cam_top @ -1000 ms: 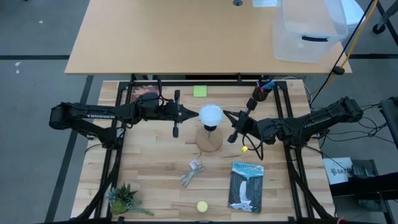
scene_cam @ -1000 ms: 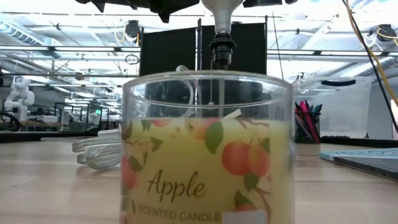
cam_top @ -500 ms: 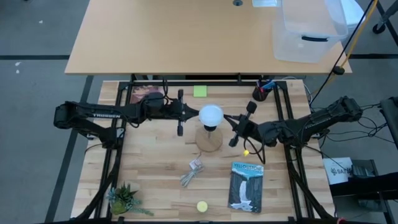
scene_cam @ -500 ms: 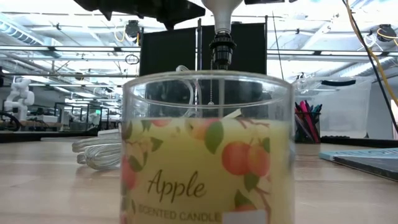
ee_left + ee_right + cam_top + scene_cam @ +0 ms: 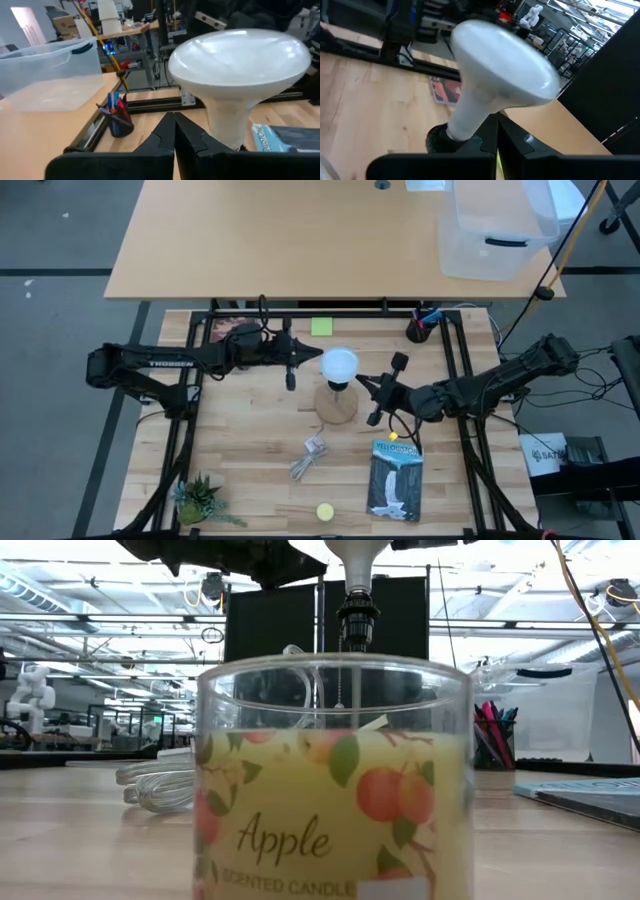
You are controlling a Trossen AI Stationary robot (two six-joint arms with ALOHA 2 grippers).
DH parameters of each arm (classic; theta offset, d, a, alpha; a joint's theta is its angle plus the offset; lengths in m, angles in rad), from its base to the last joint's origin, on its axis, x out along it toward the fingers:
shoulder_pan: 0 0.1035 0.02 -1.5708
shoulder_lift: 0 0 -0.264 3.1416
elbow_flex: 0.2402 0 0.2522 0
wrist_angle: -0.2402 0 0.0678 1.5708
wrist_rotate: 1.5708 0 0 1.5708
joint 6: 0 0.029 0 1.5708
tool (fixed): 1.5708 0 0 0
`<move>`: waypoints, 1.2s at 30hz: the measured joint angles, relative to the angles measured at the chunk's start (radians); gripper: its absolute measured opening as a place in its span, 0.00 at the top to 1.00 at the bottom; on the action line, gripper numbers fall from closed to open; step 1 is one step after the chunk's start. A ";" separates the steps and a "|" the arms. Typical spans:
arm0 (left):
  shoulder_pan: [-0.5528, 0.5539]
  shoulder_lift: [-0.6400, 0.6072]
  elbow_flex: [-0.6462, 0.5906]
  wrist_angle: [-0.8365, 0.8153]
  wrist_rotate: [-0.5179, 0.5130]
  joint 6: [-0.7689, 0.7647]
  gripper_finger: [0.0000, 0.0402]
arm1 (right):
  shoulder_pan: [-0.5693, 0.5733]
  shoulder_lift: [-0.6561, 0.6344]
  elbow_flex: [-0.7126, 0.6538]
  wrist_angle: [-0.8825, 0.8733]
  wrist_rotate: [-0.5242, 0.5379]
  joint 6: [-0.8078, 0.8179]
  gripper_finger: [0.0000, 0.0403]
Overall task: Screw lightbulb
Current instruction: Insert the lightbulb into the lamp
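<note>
Lightbulb (image 5: pixel 339 365) stands upright in the black socket of the wooden base (image 5: pixel 336 405), its long axis vertical. I see 2 grippers flanking it, both with fingers pressed together, holding nothing: left gripper (image 5: pixel 314 358) just beside the dome, nearer; right gripper (image 5: pixel 362 383) lower, beside the neck.

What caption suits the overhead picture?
Two shut robot hands, left and right, flank a lightbulb seated in its wooden base.
</note>
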 joint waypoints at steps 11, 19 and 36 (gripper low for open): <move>-0.048 -0.085 0.000 -0.100 0.147 0.003 1.00 | -0.038 0.000 0.000 0.012 0.078 -0.116 1.00; -0.095 -0.068 0.000 -0.055 0.134 -0.004 1.00 | -0.082 0.000 0.000 0.092 0.072 -0.231 1.00; -0.082 -0.045 0.000 0.013 0.052 -0.052 1.00 | -0.065 -0.002 0.000 0.146 0.088 -0.296 1.00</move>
